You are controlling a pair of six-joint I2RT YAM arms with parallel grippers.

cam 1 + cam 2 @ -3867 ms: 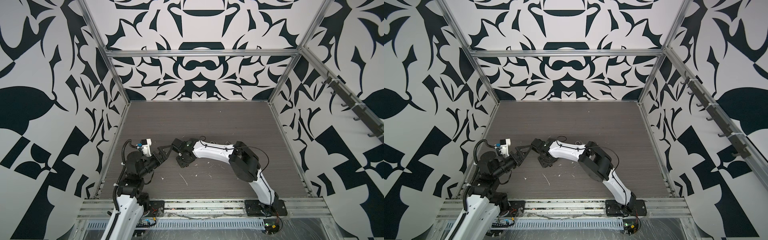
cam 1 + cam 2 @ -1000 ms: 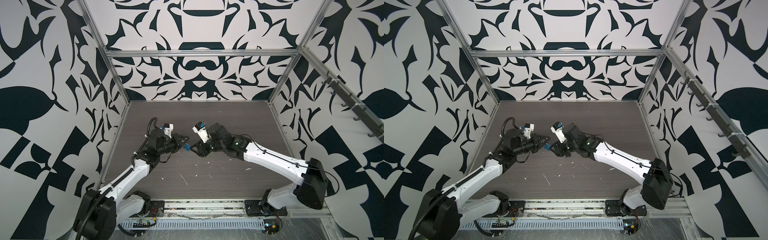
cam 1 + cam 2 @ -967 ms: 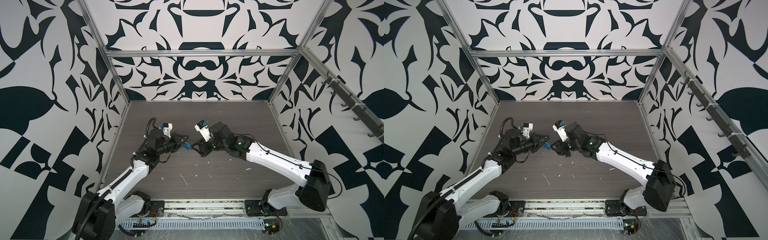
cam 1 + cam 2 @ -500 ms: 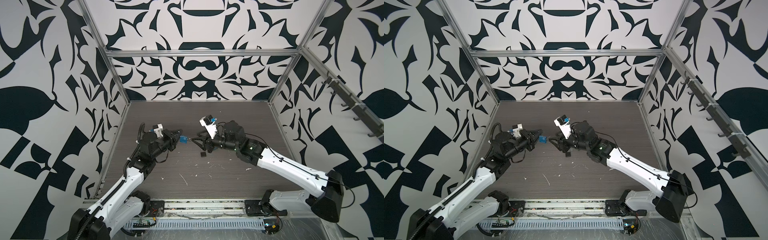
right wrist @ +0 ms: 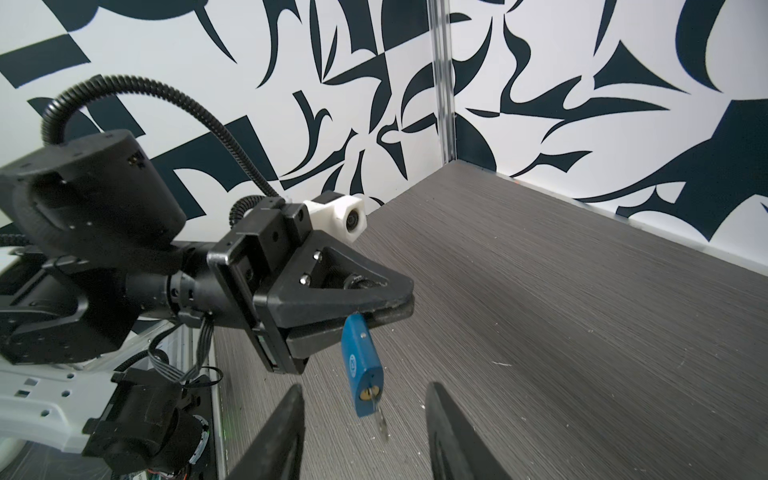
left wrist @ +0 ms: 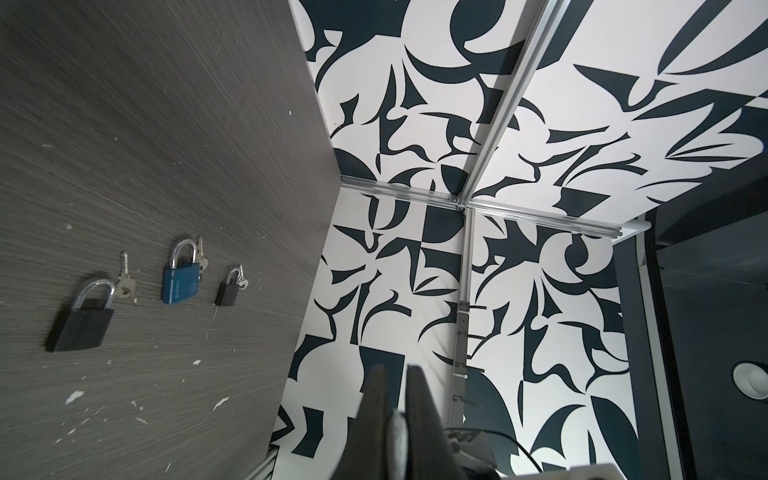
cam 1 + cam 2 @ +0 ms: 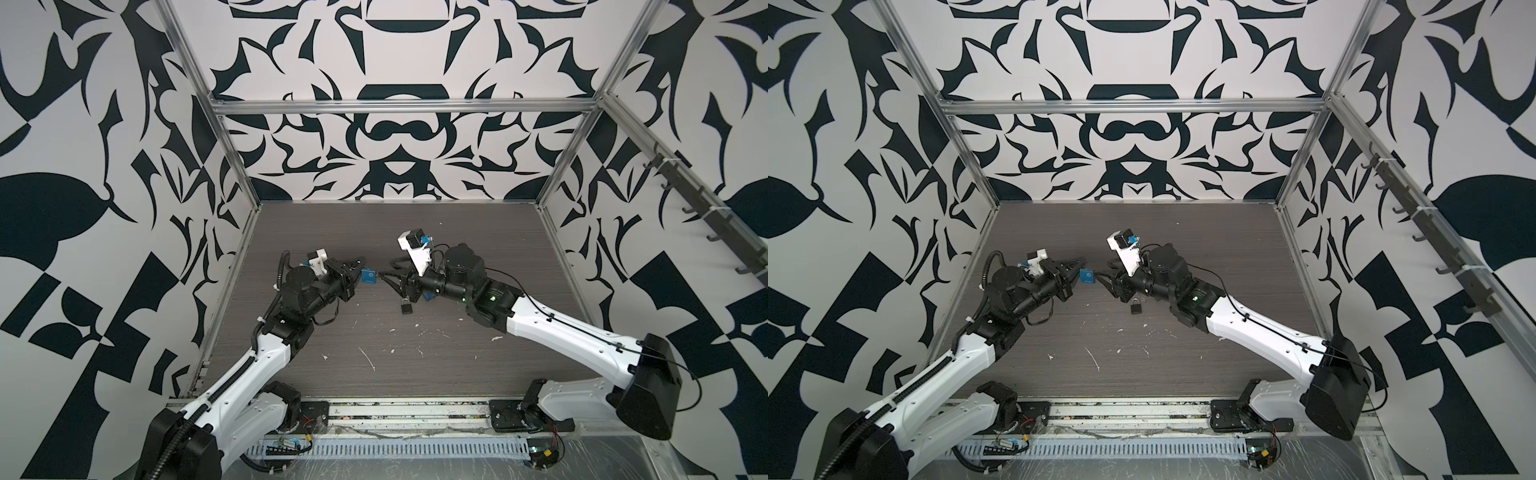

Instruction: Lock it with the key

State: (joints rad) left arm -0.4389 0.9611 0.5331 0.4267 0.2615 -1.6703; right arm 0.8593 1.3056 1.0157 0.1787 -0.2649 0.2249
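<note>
Padlock (image 5: pixel 360 365), the blue one, is held level in the air by the left hand (image 5: pixel 392 305), which is clamped on its top end. It is raised above the surface (image 7: pixel 457 365), to the left of the small black lock (image 7: pixel 406 307) lying there. The key (image 5: pixel 380 422) sticks out of its bottom end. The right hand (image 5: pixel 365 390) is apart and empty, with one finger on each side of the key. I judge the padlock stiff and rather heavy, held firmly in place. The key looks thin and smooth, so it is best pinched squarely on its flat head.
</note>
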